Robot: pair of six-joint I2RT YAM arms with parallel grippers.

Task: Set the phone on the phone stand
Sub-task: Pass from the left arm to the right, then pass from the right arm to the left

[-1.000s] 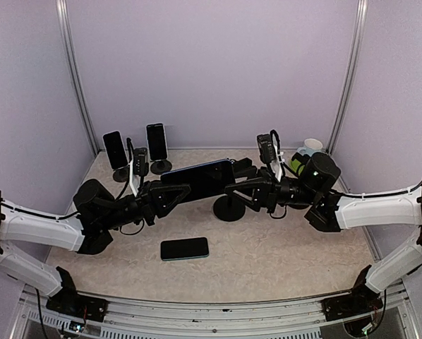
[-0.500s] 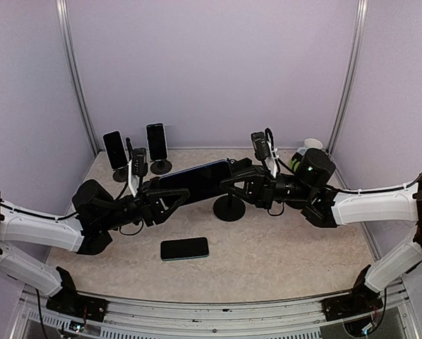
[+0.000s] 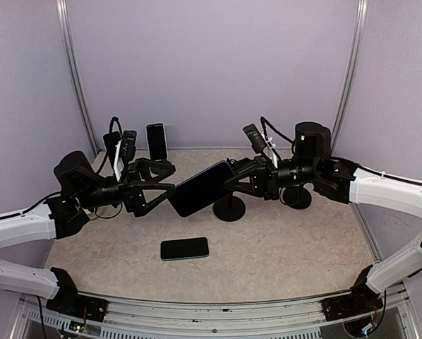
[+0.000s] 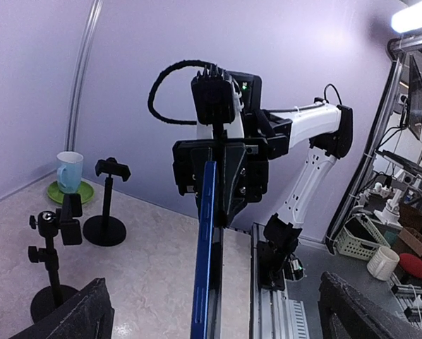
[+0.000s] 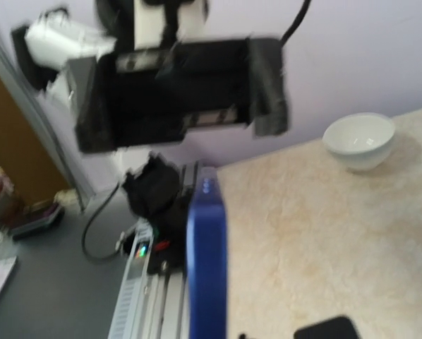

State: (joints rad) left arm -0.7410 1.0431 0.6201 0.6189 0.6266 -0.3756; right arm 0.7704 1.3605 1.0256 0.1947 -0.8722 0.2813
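Above the table's middle, the dark slab phone with a blue rim [image 3: 200,188] hangs tilted, now clamped at its upper end by the right gripper [image 3: 233,181] alone. The left gripper [image 3: 170,179] has let go, spread wide and drawn back, so the handover looks done. The empty black round-footed stand [image 3: 229,207] sits just below, with the beige tabletop [image 3: 281,247] bare around its foot. A second black phone [image 3: 185,248] lies nearer the arms' bases.

Fixed camera, high at the near edge, looks down over the table [image 3: 281,247]. Left wrist camera closely faces the right gripper [image 4: 212,173], right wrist camera the left gripper [image 5: 177,106]; all share the phone [image 3: 202,188] between.
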